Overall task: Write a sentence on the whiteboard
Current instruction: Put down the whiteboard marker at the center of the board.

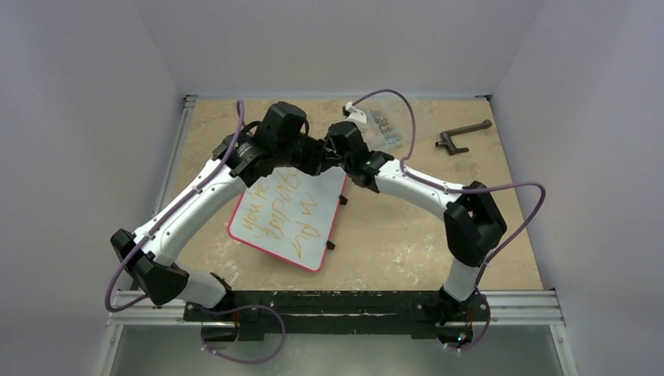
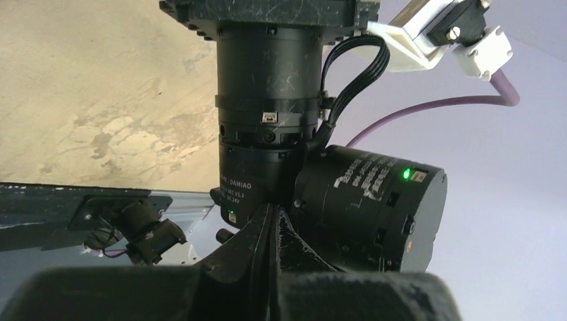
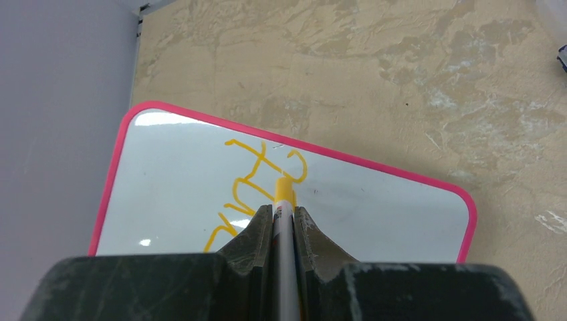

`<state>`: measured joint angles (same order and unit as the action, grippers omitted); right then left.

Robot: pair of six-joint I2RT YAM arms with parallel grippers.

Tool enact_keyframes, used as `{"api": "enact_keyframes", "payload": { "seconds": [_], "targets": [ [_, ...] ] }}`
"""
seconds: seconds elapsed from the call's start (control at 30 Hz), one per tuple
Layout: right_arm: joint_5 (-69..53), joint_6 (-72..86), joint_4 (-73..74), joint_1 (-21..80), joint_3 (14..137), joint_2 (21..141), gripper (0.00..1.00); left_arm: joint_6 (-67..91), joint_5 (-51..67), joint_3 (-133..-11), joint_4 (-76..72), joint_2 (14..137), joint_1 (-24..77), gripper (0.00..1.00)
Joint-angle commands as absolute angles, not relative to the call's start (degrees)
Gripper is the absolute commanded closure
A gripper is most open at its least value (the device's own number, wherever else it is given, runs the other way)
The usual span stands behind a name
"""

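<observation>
orange marker (image 3: pixel 284 190) in right gripper (image 3: pixel 283 212), whiteboard (image 3: pixel 394 217)

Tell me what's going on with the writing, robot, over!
Right gripper shut on yellow marker, tip at the whiteboard. Left gripper shut, empty, close against the right arm. Orange-yellow sentence on board, several lines.

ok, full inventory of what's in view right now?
whiteboard: 1, white with red-pink rim, tilted at table centre
sentence: 1, orange-yellow, slanted lines on the whiteboard
marker: 1, orange-yellow tip, over the whiteboard
parts box: 1, clear, far edge of table
crank handle: 1, dark grey, far right
table: 1, mottled beige, under everything
left arm: 1, white and black, left side
right arm: 1, white and black, right side
left gripper: 1, black, jaws shut, empty
right gripper: 1, black, jaws shut on the marker
</observation>
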<state>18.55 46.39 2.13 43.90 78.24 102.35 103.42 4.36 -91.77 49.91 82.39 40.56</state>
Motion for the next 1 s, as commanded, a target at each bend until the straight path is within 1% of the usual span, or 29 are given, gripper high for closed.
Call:
{"api": "enact_keyframes", "payload": {
  "seconds": [0.0,0.07,0.27,0.33,0.4,0.47,0.7,0.8,0.9,0.97],
  "targets": [
    [19.2,44.6,-1.1,44.0,77.0,97.1,1.00,104.3,3.3,-91.7,43.5,80.3,40.1,1.00],
    [19.2,44.3,-1.6,43.0,75.6,95.3,1.00,104.4,3.1,-90.8,43.2,79.8,39.7,0.99],
    [19.9,42.3,-0.7,40.0,71.9,89.5,1.00,102.7,2.6,-89.4,43.4,78.4,37.8,0.69],
    [20.5,41.3,-0.1,39.2,71.2,88.1,1.00,101.8,2.8,-89.0,42.8,77.9,37.4,0.61],
    [21.4,40.3,1.6,38.7,70.8,86.8,1.00,99.4,2.5,-89.0,41.1,77.6,37.3,0.52],
    [22.5,39.1,2.9,38.2,70.1,85.5,1.00,96.3,1.7,-89.5,41.1,77.5,37.3,0.41],
    [26.9,34.5,9.8,37.8,64.5,78.2,1.00,86.5,1.6,-88.7,44.0,75.5,33.9,0.14],
    [27.1,34.3,11.8,37.6,60.2,74.4,1.00,81.4,0.6,-86.6,44.7,73.7,31.5,0.06],
    [27.0,35.3,11.3,37.5,54.4,70.2,1.00,73.9,0.2,-85.5,45.5,72.7,28.9,0.05],
    [27.0,36.2,10.6,37.4,51.2,67.9,1.00,68.6,-3.0,-86.1,47.6,72.7,28.1,0.05]
  ]
}}
